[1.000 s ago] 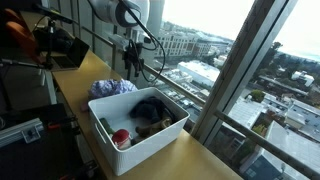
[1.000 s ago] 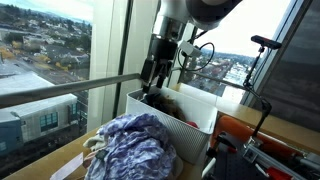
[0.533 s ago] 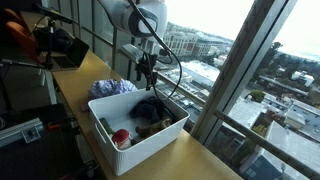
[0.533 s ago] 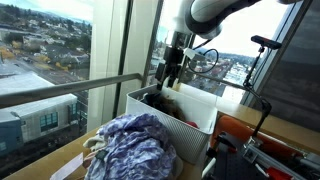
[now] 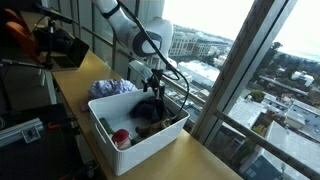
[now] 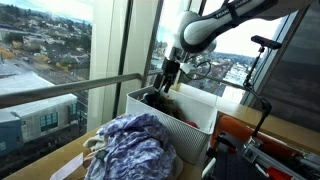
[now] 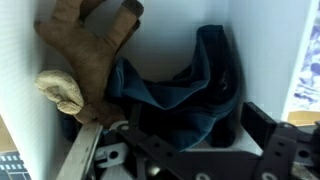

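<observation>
While claw (image 7: 182,135) gapes, dark cloth (image 7: 190,85) lies below.

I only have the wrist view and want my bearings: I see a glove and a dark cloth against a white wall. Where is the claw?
Observer: The claw is open over the dark cloth, which lies in a white bin on a counter.
Operator: Anything else in the bin?
Observer: A red thing lies in a corner away from the claw.
Operator: And outside it?
Observer: A patterned cloth lies beside the bin.
</observation>
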{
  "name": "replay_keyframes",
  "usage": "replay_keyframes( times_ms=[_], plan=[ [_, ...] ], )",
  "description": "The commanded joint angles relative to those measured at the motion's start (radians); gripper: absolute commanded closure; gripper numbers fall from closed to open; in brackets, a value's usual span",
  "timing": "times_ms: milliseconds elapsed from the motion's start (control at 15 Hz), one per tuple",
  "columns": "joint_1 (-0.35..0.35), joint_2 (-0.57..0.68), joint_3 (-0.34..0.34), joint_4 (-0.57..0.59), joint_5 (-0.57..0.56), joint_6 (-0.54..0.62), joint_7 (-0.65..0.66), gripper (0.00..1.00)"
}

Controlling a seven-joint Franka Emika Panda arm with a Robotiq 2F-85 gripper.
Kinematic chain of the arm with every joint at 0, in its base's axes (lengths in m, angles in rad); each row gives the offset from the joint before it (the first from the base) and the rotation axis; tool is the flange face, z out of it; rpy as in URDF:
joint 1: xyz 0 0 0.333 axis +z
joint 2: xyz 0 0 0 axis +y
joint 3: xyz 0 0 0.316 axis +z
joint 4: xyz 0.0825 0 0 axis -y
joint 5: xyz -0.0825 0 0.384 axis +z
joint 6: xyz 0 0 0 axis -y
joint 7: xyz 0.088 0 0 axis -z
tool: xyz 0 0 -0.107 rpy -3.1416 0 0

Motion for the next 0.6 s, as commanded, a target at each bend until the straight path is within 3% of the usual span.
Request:
replay_keyframes(
  times_ms=[0, 533],
  plan=[
    [-0.007, 0.038, -0.011, -0.008, -0.008, 0.107, -0.064, 0.0],
    [-0.029, 0.088, -0.036, -0.013, -0.038, 0.293, -0.147, 0.0]
  ],
)
